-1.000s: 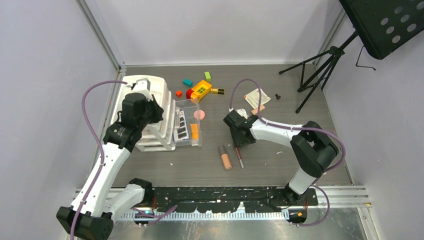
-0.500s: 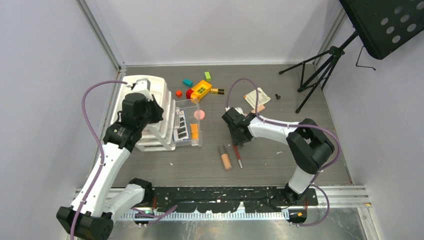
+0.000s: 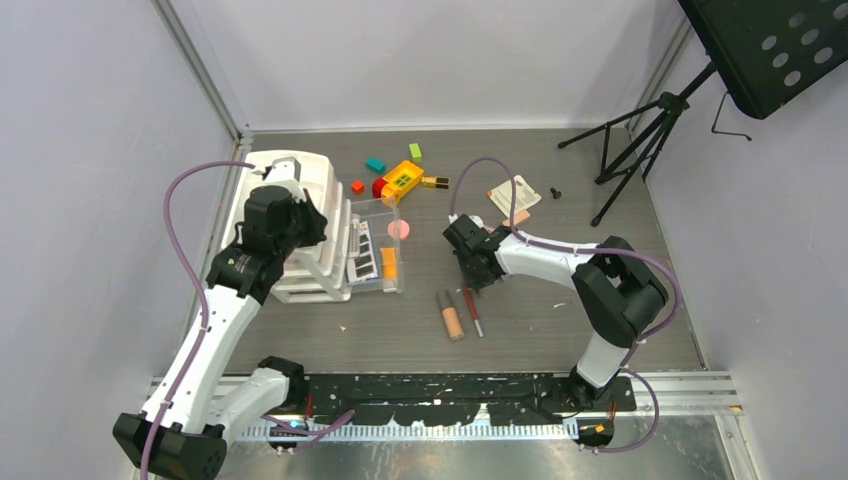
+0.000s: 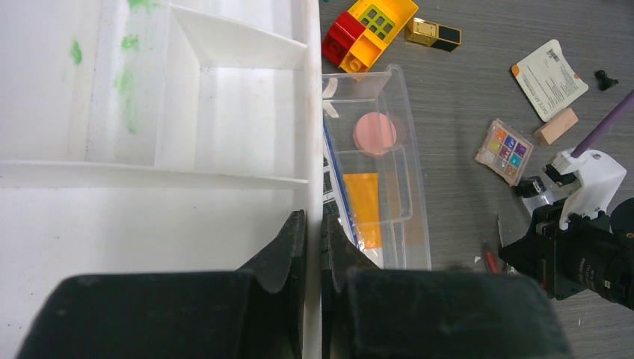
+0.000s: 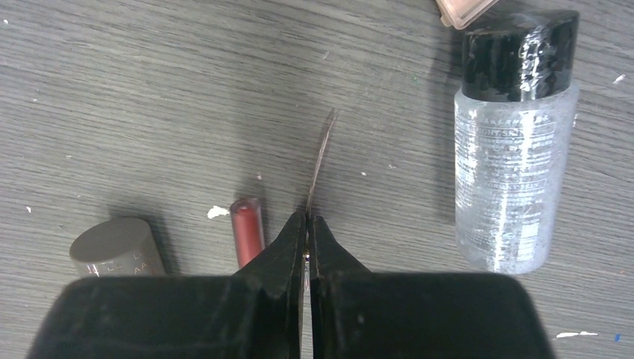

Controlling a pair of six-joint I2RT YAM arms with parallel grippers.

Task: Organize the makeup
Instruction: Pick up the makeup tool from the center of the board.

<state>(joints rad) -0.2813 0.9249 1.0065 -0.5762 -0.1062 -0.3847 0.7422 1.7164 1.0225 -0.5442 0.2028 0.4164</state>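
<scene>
Right claw (image 5: 307, 218) tight on a thin grey sliver (image 5: 322, 153), red pencil (image 5: 247, 232) just beside; left claw (image 4: 313, 217) tight on white organizer wall (image 4: 314, 134).

A toy brick (image 3: 401, 180) (yellow and red) lies near a small red block (image 3: 357, 186).

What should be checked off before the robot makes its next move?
1. Right gripper closed: ok, shut on a thin strip; what that is, cannot tell.
2. Red pencil gripped: not ok, it lies loose beside that gripper.
3. Left gripper holding the organizer: ok, shut on its wall.
4. Room in the clear tray: ok, probably; pink compact and orange tube leave space.
5. Beige tube out of the way: ok, apart from the right gripper.
</scene>
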